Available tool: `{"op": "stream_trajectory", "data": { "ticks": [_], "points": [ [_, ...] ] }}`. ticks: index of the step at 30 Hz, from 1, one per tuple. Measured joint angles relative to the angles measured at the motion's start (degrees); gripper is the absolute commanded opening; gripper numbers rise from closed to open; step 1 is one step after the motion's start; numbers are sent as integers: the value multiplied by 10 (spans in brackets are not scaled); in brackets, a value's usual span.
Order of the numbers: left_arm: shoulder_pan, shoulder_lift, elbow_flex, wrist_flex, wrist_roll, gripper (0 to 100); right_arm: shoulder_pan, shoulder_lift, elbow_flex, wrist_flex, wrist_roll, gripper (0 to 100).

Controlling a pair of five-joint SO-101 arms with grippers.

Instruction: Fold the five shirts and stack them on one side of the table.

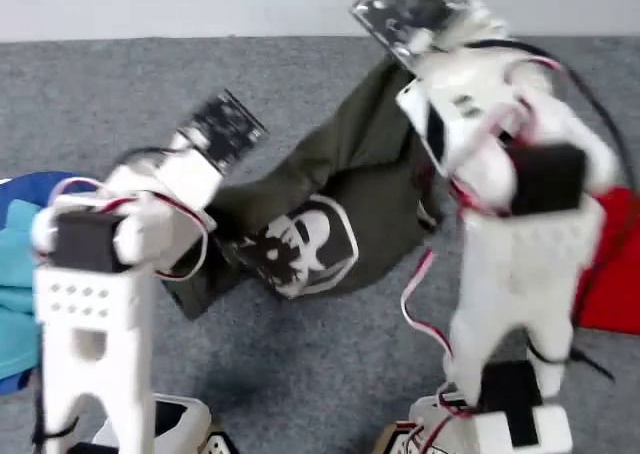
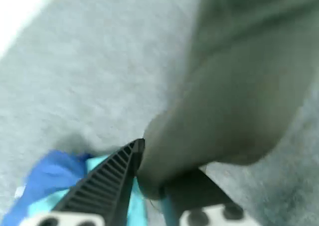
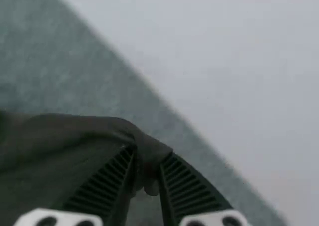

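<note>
Olive shirt [image 1: 330, 204]: mid-surface [image 1: 300, 374], slung between both arms, unfolded. Left pincer [image 2: 149, 161] clamps its left end; right pincer [image 3: 147, 161] clamps its far end. Blue shirt [image 1: 20, 189] and teal shirt [image 1: 12, 274] left, red shirt [image 1: 615, 264] right; most folding and stacking likely outstanding.

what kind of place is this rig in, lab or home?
Probably a robotics test bench, not a home: grey carpet-like table top against a bare white wall, two white plastic arms, and a dark olive fabric shirt with a white print held up between them.
</note>
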Motion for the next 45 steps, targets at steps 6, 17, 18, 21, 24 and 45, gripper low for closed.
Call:
{"op": "stream_trajectory", "data": {
  "ticks": [6,17,18,21,24,45],
  "points": [
    [-44,76,186,-148,-5,51,11,70,121,-57,-11,9],
    [-132,159,89,-157,8,181,62,166,144,-152,-23,9],
    [-134,159,73,-152,8,181,62,169,144,-159,-23,9],
    [-130,159,21,-114,6,177,62,172,144,-178,-23,9],
    [-103,159,-20,-58,6,158,62,172,144,-187,-23,9],
    [-109,422,-56,-159,-1,214,45,172,144,-162,-44,9]
  ]
}}
